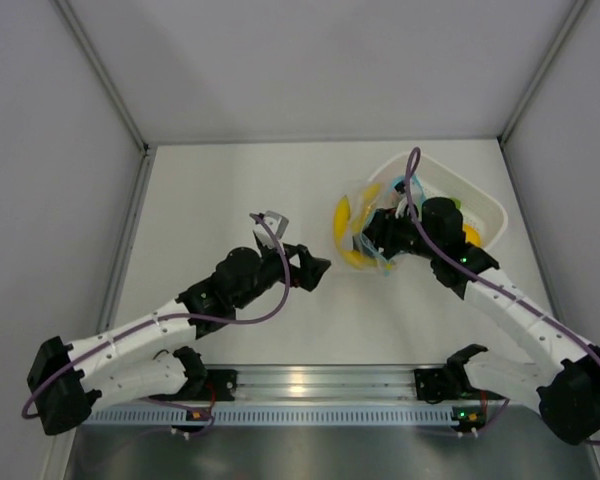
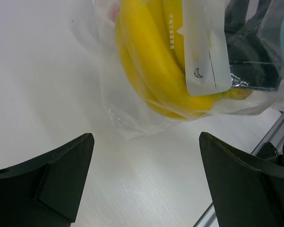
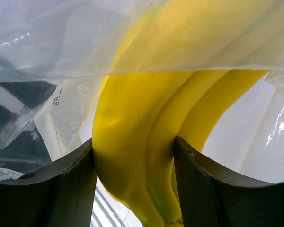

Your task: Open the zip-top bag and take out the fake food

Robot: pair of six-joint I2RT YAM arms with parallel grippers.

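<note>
The zip-top bag [image 1: 366, 196] hangs crumpled just left of the white basket, with the yellow banana bunch of the fake food [image 1: 343, 216] showing through it. My right gripper [image 1: 377, 238] is shut on the banana bunch [image 3: 128, 123], its two fingers [image 3: 68, 189] pressing either side of it; clear bag plastic [image 3: 61, 42] drapes over the upper part. My left gripper [image 1: 318, 268] stands open a short way left of the bag, holding nothing. In the left wrist view, the bag [image 2: 128, 118] and banana [image 2: 146, 61] hang beyond the left gripper [image 2: 146, 138], apart from its fingertips [image 2: 80, 146].
A white perforated basket [image 1: 488, 203] stands at the back right, behind my right wrist, with coloured pieces inside. A white printed label [image 2: 203, 52] sits inside the bag. The metal rail [image 1: 310, 382] runs along the near table edge. Grey walls enclose the table.
</note>
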